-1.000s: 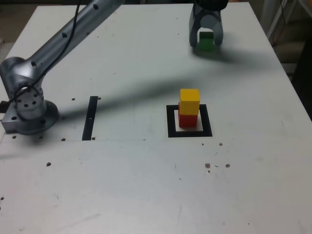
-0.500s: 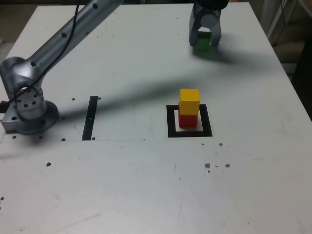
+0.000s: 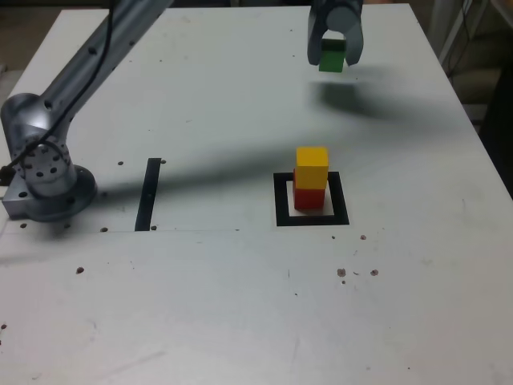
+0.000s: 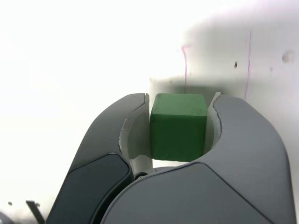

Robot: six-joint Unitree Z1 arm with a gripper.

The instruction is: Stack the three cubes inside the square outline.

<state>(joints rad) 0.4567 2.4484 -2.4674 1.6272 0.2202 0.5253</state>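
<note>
Arm (image 3: 88, 80) (grey one) cut off by exterior view's top edge.

Two stacked cubes (image 3: 311, 178), seemingly inside square outline (image 3: 341, 200)

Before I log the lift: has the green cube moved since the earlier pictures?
Yes. The green cube has risen off the white table, now clear of its shadow.
</note>
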